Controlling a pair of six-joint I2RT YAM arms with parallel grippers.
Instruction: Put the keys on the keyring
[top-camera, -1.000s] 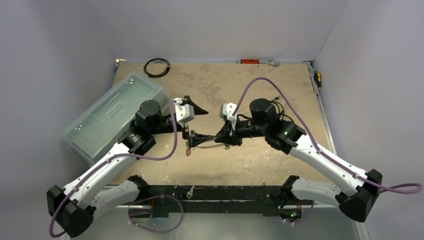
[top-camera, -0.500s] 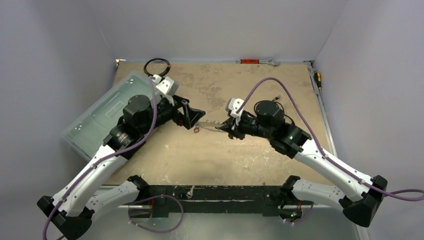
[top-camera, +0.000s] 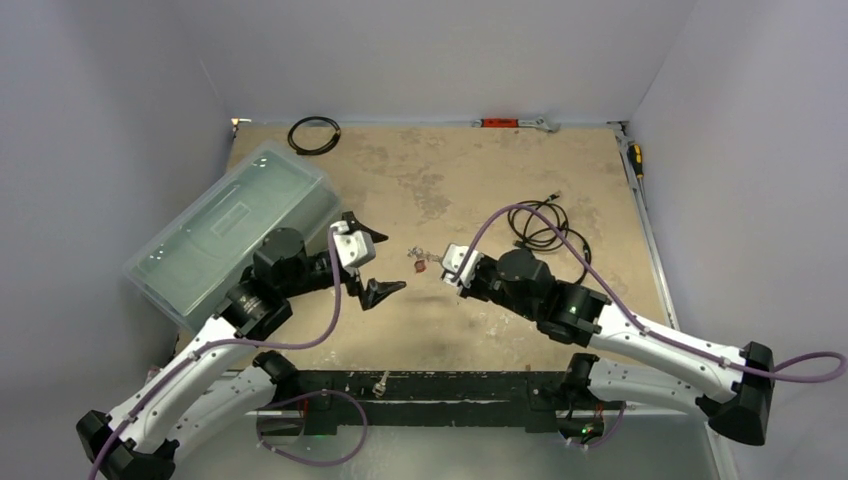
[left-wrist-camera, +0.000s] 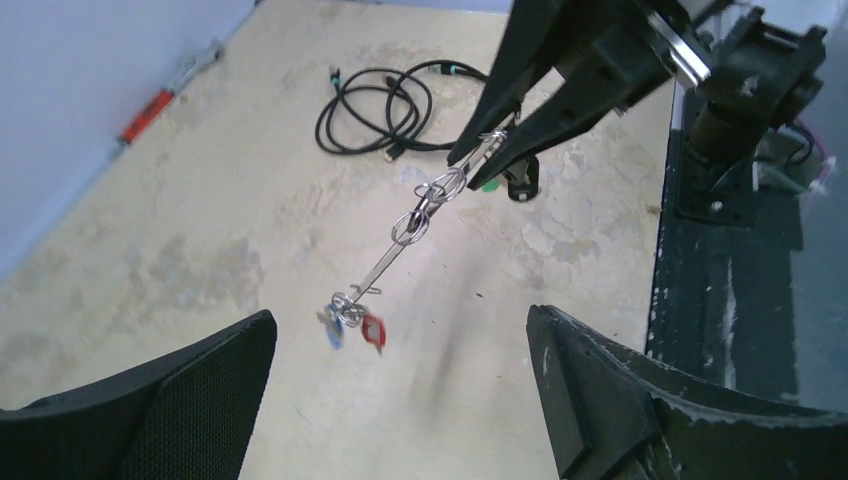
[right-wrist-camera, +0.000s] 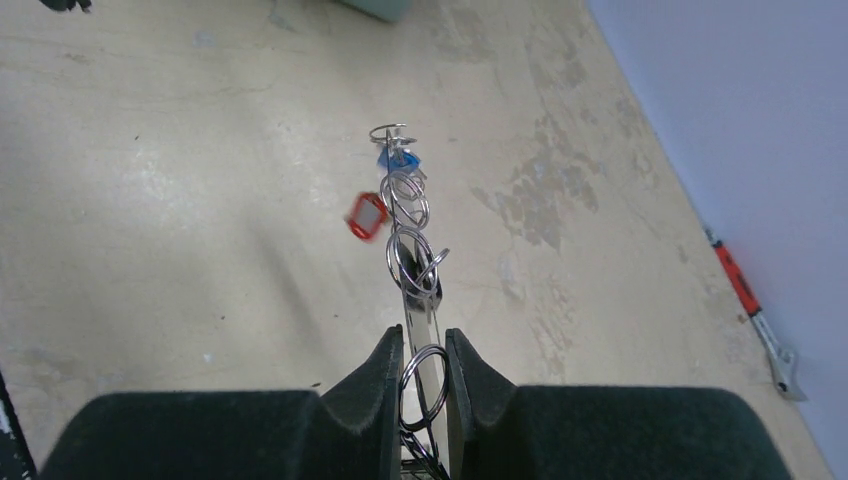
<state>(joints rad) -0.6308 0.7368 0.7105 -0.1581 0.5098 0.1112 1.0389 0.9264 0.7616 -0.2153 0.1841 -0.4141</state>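
At the left of the table (top-camera: 450, 330) lies a clear plastic bin (top-camera: 225, 225), well apart from the work and playing no part in it. The left gripper (top-camera: 393, 262) hovers just right of the bin, its jaws spread fully and holding nothing. They face the keyring, which suggests readiness to receive or steady the free end. The keys (left-wrist-camera: 352, 322) hang in a cluster at the left end of the keyring (left-wrist-camera: 385, 262), midway between the two grippers. A red tag (right-wrist-camera: 365, 215) and a blue tag (right-wrist-camera: 397, 158) are visible there, and the red one is blurred. Whether the cluster touches the table cannot be told. The keyring is presented edge-on and slopes down from right to left, so threaded items would tend to gather at the low end, away from the grip. Small split rings sit along it, and a green tag (left-wrist-camera: 487, 185) hangs close under the holding fingers. The right gripper (right-wrist-camera: 420, 345) is clamped on the right end of the keyring, pinching the hoop across its thin section to keep it rigid and raised. A loose black cable (top-camera: 545, 225) lies farther right, clear of both arms.
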